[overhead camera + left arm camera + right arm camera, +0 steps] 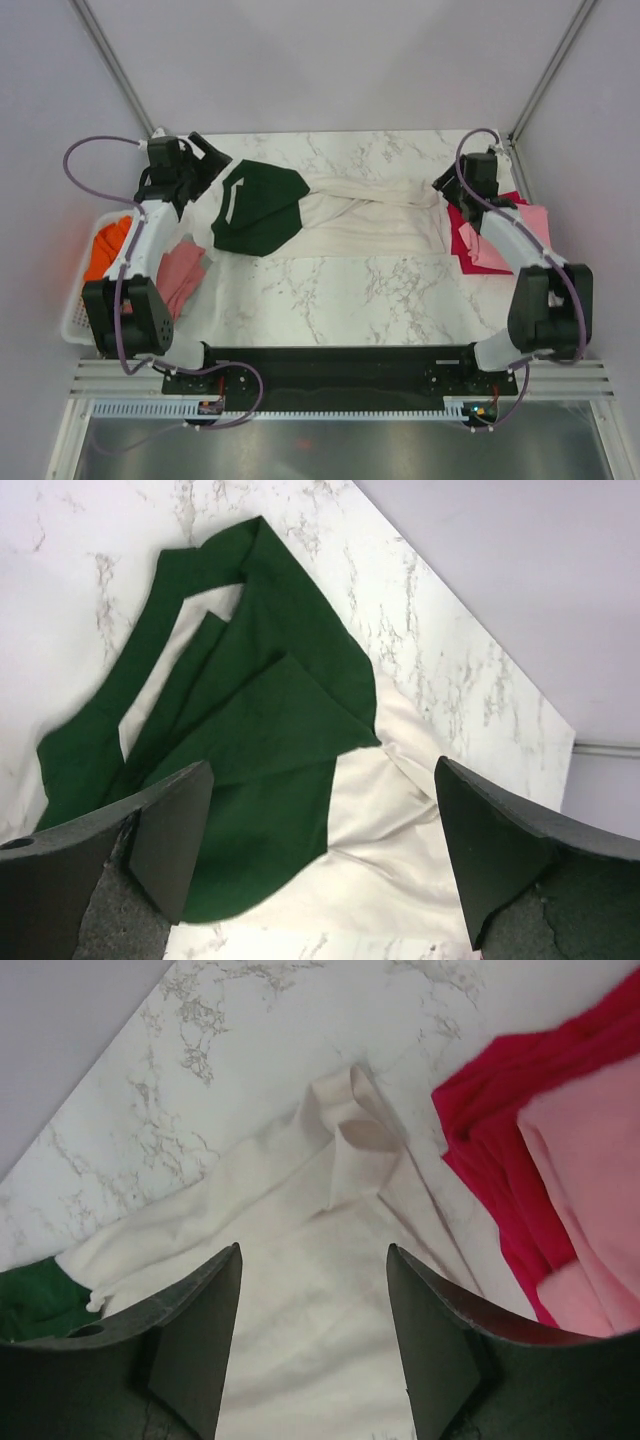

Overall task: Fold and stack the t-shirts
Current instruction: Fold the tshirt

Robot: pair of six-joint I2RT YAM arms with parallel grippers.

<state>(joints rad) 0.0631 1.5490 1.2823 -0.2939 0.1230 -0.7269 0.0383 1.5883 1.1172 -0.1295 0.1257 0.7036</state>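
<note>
**Overhead and wrist views, near to far.** Marble-patterned surface (330, 290) with both arms reaching from the near edge toward the far corners.

Near left: a white slatted basket (75, 325) sits at the edge of the surface and holds an orange t-shirt (108, 245). A dusty-rose t-shirt (182, 275) lies just beside the basket, partly hidden by the left arm.

Right side: a pink t-shirt (536, 222) rests on top of a crimson t-shirt (462, 245). The right arm crosses over both.

Far half: the cream t-shirt (370, 220) lies stretched from left to right, bunched and creased along its length. Its dark green sleeve (258, 205) is folded over on itself at the left end. The right end of the shirt touches the crimson one.

Far left: the left gripper (320, 790) hangs over the green sleeve. Its fingers are spread to their widest and nothing is between them.

Far right: the right gripper (313, 1280) hangs over the cream cloth beside the crimson and pink pair. Its fingers are clearly apart, though less widely than the left, and it holds nothing.
</note>
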